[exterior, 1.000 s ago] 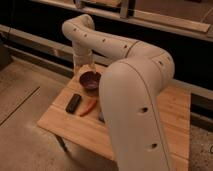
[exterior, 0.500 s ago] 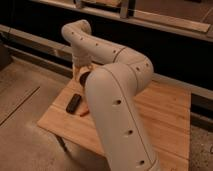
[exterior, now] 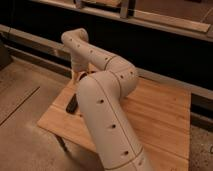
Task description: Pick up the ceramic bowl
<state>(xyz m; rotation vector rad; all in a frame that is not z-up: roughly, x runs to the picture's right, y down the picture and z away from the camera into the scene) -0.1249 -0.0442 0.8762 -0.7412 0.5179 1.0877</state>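
The ceramic bowl [exterior: 89, 73] sits at the far left corner of the wooden table [exterior: 160, 110], and my own arm hides nearly all of it. Only a dark, reddish-brown sliver shows in the gap between my wrist and my big near link. From that sliver I cannot tell its outline, whether it sits level, or which way it faces.

My gripper [exterior: 80, 76] is right at that sliver, at the lower end of the wrist and well above the table's far left edge. I cannot tell how wide it stands, or whether it has hold of anything.

My arm [exterior: 107, 120] rises from the near edge of the scene as a thick pale link that leans far and left over the table. It bends at an elbow near the table's far side and runs left and up to a second joint. From there it drops straight down to the wrist.

Left of the big link, a dark flat block [exterior: 71, 104] lies on the table near its left edge, nearer than the gripper.
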